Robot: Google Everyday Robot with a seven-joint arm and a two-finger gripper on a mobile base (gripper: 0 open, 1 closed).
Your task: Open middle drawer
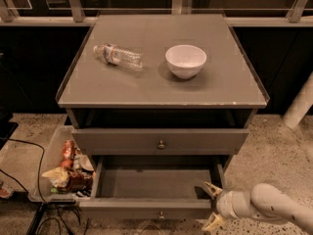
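- Jaws of the gripper [211,205] gaped wide astride the middle drawer [146,208] at its right front corner
- it sat pulled out, bare grey inside
- bottle [119,57] and bowl [186,60] on the surface [225,82]

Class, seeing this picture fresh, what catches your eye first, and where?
The middle drawer stands pulled out, grey and bare inside, with the robot's tool at the right end of its front, fingers apart. On the cabinet top a plastic bottle lies on its side, left of an upright white bowl. A tray of litter sits on the floor at the cabinet's left.
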